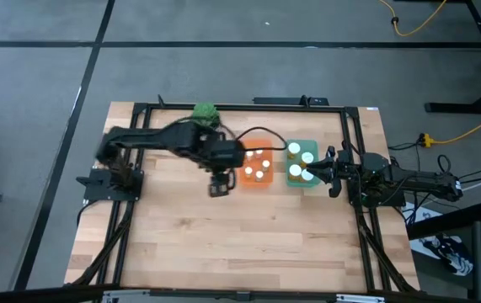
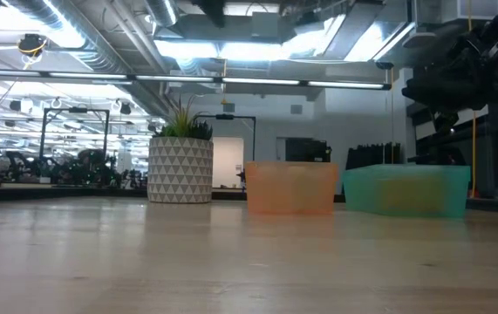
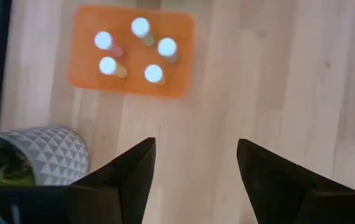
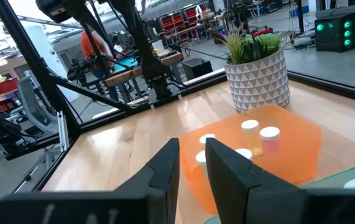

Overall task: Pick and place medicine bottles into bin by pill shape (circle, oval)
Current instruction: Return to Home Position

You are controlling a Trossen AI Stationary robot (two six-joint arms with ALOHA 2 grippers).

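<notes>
**Lift first, then draw both arms back from the bins**

The wooden table [image 1: 248,244] shows no loose bottle, so the sorting looks finished and what remains is parking the arms. The left arm [image 1: 152,139] reaches in from its side. The left gripper [image 3: 196,163] hovers over bare wood just beside the orange bin [image 3: 180,78], its fingers wide apart and empty. The right gripper [image 4: 193,165] hangs at the side of the green bin [image 2: 405,192] that faces its own base, fingers narrowly apart and holding nothing. The potted plant [image 2: 180,170] stands near the table's far edge, beyond the orange bin.

The medicine bottles [image 3: 153,73] are binned: five white caps stand upright in the orange bin, and about four more sit in the green bin.

To retreat well, I would raise each gripper first, then pull it back toward its own base, away from the bin walls. The bins look light, and a brushed rim could topple the upright bottles. The left arm runs close to the potted plant, so its swing wants to be modest.
</notes>
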